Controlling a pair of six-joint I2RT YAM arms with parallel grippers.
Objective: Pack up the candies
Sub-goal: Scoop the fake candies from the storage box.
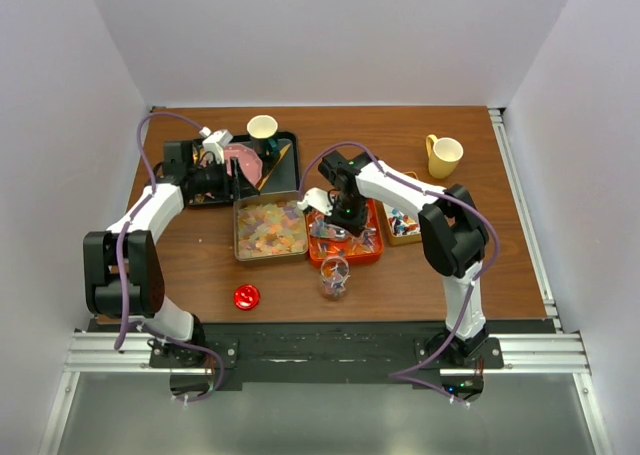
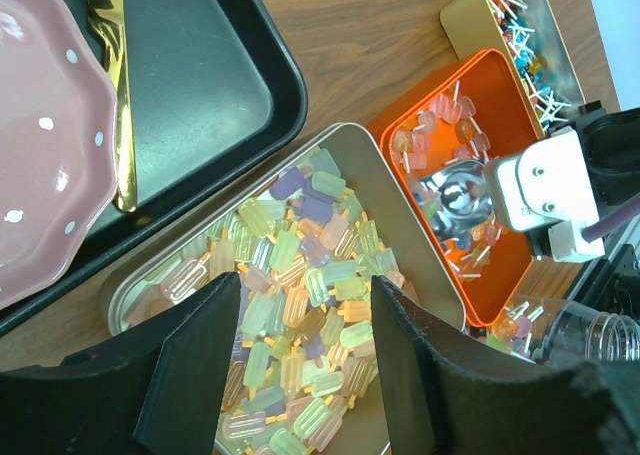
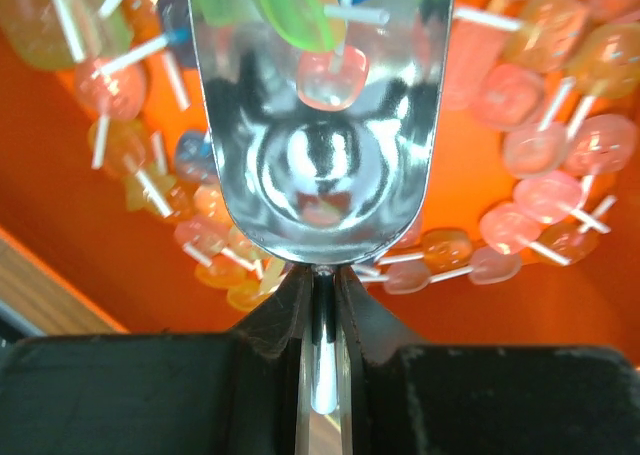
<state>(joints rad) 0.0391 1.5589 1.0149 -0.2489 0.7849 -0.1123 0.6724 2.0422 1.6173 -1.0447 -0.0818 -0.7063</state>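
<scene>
While right tool (image 3: 320,280) clamps metal scoop (image 3: 320,155) amid candies (image 3: 530,145), orange tray (image 3: 60,205), left tool (image 2: 305,295) spread wide over pastel pieces.

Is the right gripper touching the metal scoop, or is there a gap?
Touching. The right wrist view shows the right gripper with its fingers closed on the thin handle of the metal scoop, with no gap.
</scene>
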